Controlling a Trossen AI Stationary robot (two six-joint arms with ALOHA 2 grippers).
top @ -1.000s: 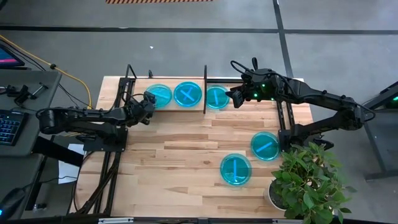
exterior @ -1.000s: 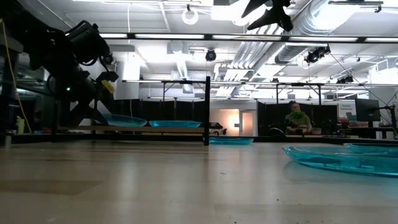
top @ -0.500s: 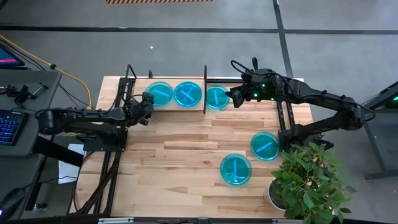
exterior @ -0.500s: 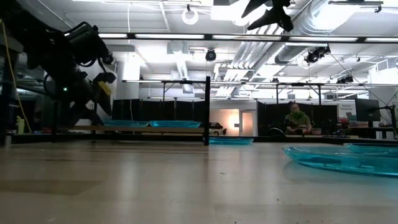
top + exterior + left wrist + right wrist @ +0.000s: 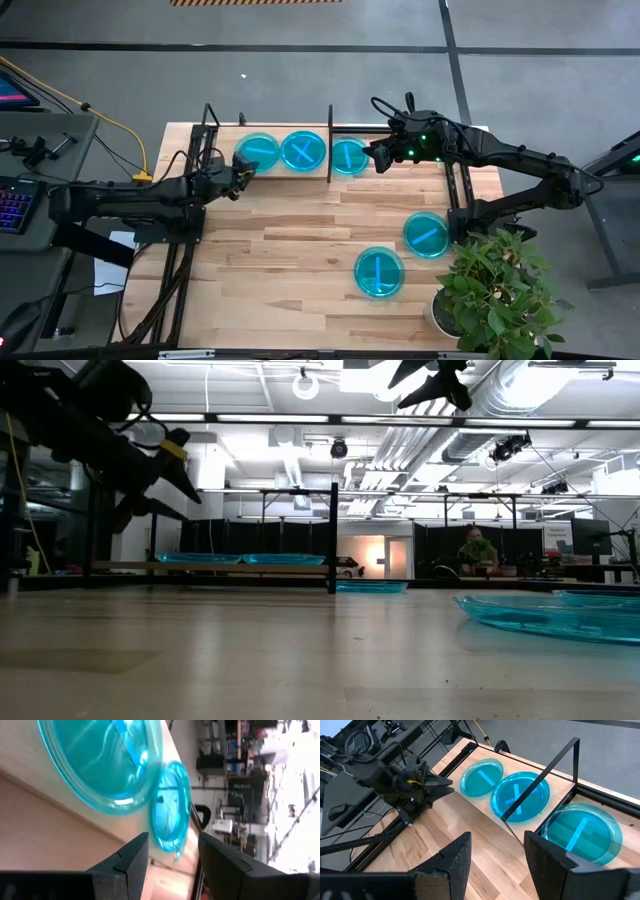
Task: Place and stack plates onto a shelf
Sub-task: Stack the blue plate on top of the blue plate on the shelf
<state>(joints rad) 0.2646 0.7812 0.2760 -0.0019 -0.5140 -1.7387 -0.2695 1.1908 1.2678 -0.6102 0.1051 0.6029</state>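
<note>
The shelf [image 5: 222, 135] runs along the table's far edge, with its black divider [image 5: 330, 150] upright. Left of the divider a single cyan plate [image 5: 258, 152] lies flat, and beside it a stack of two [image 5: 302, 150] shows crossed stripes. Right of the divider lies another plate [image 5: 348, 156]. Two more plates [image 5: 427, 234] [image 5: 379, 272] rest on the tabletop near the right. My left gripper [image 5: 243, 170] hovers open just near of the left plate [image 5: 100, 760], clear of it. My right gripper [image 5: 376, 158] is open and held high beside the right shelf plate [image 5: 582, 830].
A potted plant [image 5: 495, 295] stands at the table's near right corner, close to the two loose plates. The black frames of the arm mounts [image 5: 185, 240] cross the table's left and right sides. Bare planks [image 5: 290, 250] stretch across the middle and near left.
My left gripper has let go of the left plate, risen and drawn back a little toward the table's near edge. The plate stood tilted with one edge raised a second ago and now lies flat on the shelf. My right arm has kept still.
</note>
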